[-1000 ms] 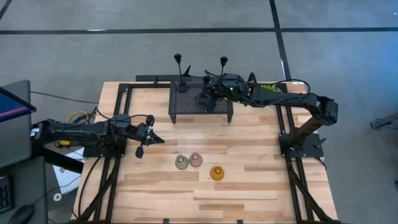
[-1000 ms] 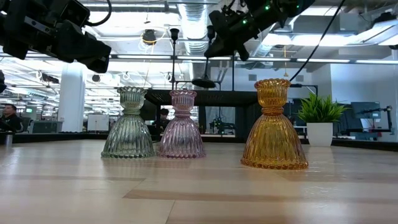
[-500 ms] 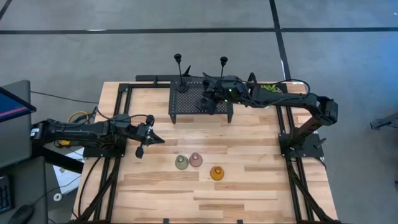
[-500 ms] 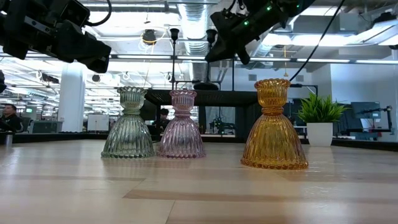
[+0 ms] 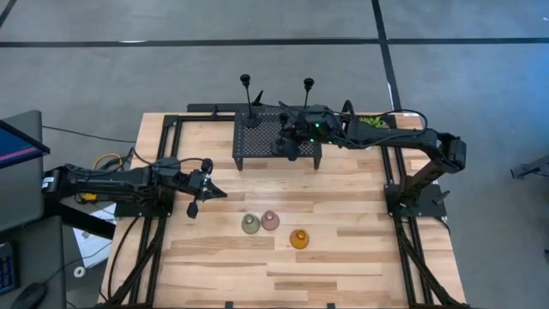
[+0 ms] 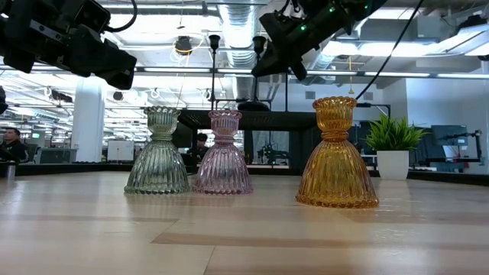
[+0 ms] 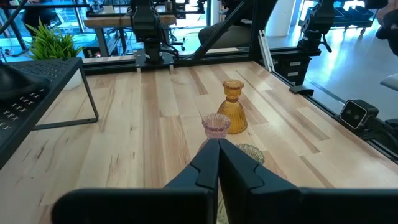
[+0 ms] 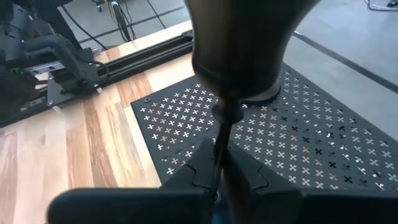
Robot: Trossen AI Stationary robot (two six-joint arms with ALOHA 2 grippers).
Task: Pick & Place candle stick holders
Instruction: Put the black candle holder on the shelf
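Note:
Three squat holders stand on their wide bases on the table's near middle: green (image 5: 250, 224), pink (image 5: 270, 221), amber (image 5: 298, 239). Two black thin-stemmed holders (image 5: 246, 96) (image 5: 308, 87) stand at the far edge of the black perforated rack (image 5: 257, 146). My right gripper (image 5: 293, 137) is over the rack, shut on the third black holder (image 8: 242, 56). The holder's round base (image 6: 252, 105) is just over the rack top. My left gripper (image 5: 219, 193) is shut and empty above the table's left side, short of the squat holders (image 7: 216, 124). My right gripper pinches the black holder's thin stem (image 8: 219, 134) between its two fingers, below the cup top (image 8: 239, 43). The fingers lie across the stem, slanting down from the table's right side. The holder stands about upright. I cannot tell whether its base touches the rack.
A small green potted plant (image 6: 393, 149) stands at the table's far right, beside the rack. Black frame rails (image 5: 163, 172) run along the table's left and right sides. Bare wood lies between the rack and the squat holders. A person (image 6: 11, 141) sits in the room behind.
My right gripper has shifted a little toward the table's near edge over the rack, carrying the black holder. The holder's base has come slightly lower toward the rack top.

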